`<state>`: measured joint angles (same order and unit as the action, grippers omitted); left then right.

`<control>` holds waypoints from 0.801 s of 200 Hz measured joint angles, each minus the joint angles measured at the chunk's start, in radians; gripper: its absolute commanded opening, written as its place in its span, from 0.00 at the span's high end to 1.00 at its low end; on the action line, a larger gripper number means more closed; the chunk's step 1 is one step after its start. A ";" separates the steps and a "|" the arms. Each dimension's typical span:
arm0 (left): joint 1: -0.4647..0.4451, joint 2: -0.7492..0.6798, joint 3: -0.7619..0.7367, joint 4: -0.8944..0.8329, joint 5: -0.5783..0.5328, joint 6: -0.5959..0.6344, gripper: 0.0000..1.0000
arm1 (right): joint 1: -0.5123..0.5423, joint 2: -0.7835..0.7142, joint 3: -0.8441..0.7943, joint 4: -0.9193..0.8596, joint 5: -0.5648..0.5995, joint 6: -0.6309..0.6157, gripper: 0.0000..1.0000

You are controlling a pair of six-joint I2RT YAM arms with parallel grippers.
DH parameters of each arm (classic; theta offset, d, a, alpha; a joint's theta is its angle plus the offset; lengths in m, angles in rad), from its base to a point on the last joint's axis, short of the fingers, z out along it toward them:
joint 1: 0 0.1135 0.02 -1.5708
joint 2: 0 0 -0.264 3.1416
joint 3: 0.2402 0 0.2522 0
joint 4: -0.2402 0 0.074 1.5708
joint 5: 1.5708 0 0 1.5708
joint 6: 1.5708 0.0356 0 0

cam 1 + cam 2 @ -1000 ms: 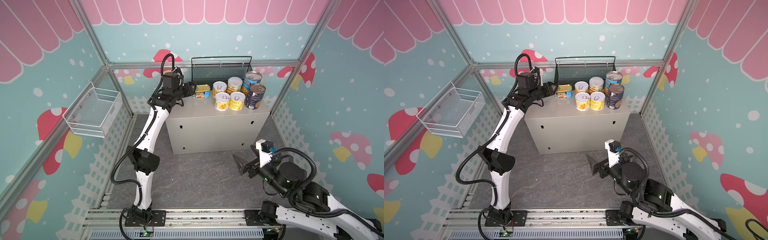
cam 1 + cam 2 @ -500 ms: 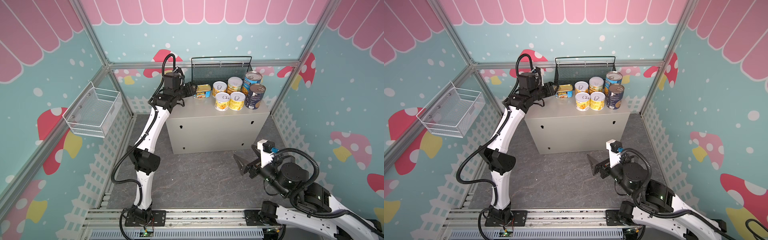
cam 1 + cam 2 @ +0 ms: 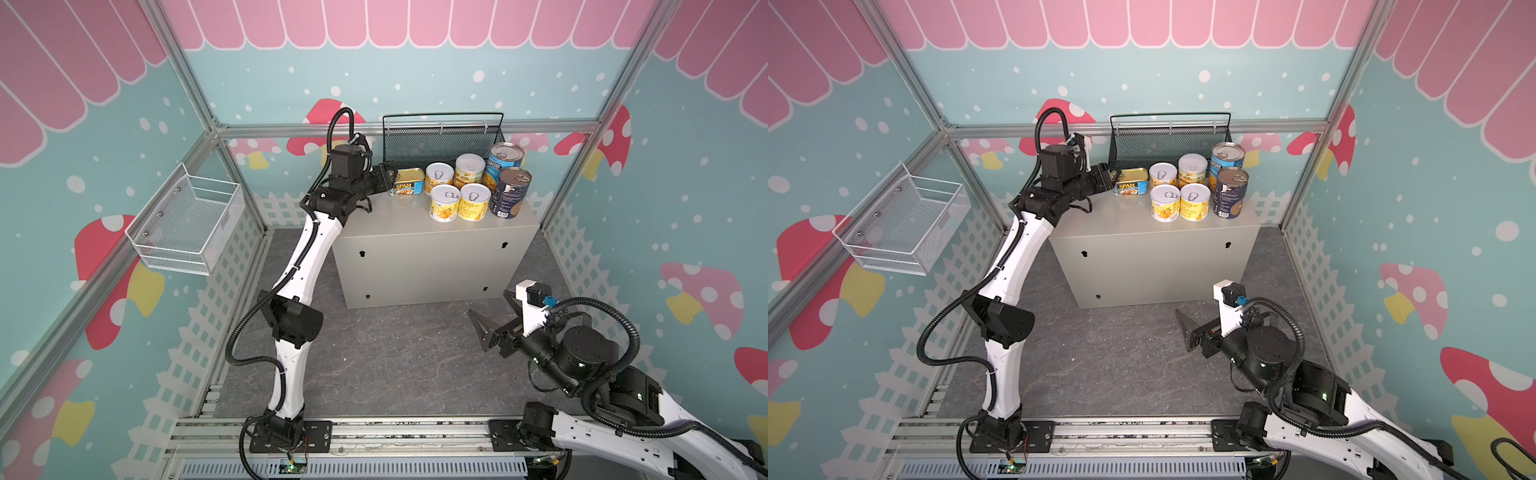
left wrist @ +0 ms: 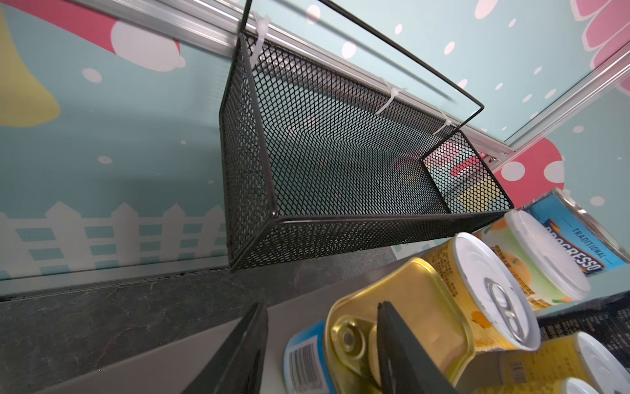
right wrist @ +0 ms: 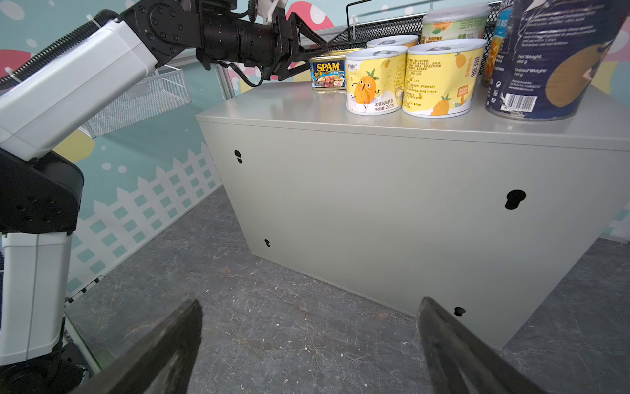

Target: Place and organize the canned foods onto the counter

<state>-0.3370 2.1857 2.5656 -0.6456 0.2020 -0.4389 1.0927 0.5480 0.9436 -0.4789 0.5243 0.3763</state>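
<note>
two pincers: left pincer (image 3: 391, 181) half open against spam tin (image 3: 409, 183), right pincer (image 5: 310, 302) wide, empty

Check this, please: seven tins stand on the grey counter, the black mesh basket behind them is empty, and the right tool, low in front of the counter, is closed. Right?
One thing is wrong: the right tool is open, not closed; the right wrist view shows its fingers far apart. The seven tins do stand on the counter, and the black mesh basket is empty.
</note>
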 measured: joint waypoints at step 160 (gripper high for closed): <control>-0.001 0.010 0.018 -0.016 0.031 0.007 0.26 | 0.000 0.000 -0.002 0.000 0.003 0.003 0.01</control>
<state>-0.3382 2.1960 2.5835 -0.6617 0.2325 -0.4316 1.0927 0.5480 0.9417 -0.4789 0.5274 0.3790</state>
